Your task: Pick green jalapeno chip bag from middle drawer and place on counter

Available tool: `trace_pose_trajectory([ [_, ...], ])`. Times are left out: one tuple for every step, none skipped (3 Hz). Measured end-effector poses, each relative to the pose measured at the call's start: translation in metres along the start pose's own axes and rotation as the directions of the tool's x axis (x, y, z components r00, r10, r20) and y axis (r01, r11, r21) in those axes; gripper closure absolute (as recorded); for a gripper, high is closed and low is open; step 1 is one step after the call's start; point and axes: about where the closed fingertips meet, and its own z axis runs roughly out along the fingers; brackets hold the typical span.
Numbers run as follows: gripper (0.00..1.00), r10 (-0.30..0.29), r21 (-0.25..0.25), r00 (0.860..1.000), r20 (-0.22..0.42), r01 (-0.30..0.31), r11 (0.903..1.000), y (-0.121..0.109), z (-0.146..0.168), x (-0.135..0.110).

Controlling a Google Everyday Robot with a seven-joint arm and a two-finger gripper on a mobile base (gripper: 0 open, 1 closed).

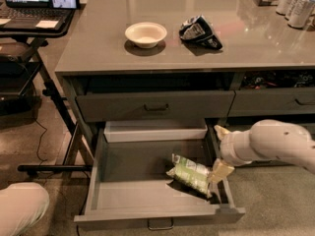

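Gripper (220,151), jaws apart, just beside green jalapeno chip bag (189,173) in middle drawer (147,214)

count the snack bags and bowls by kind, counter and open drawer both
snack bags: 2, the black-and-silver snack bag on the counter and the green jalapeno chip bag in the middle drawer
bowls: 1, the white bowl on the counter
total: 3
The gripper is at the drawer's right side, fingers open, beside the green bag.
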Motion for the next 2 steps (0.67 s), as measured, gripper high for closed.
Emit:
trace_pose_trajectory([
  [0.00, 0.038, 0.025, 0.997, 0.071, -0.040, 0.9989, -0.009, 0.051, 0.004],
  [0.00, 0.076, -0.005, 0.992, 0.102, -0.076, 0.9971, -0.007, 0.096, 0.005],
])
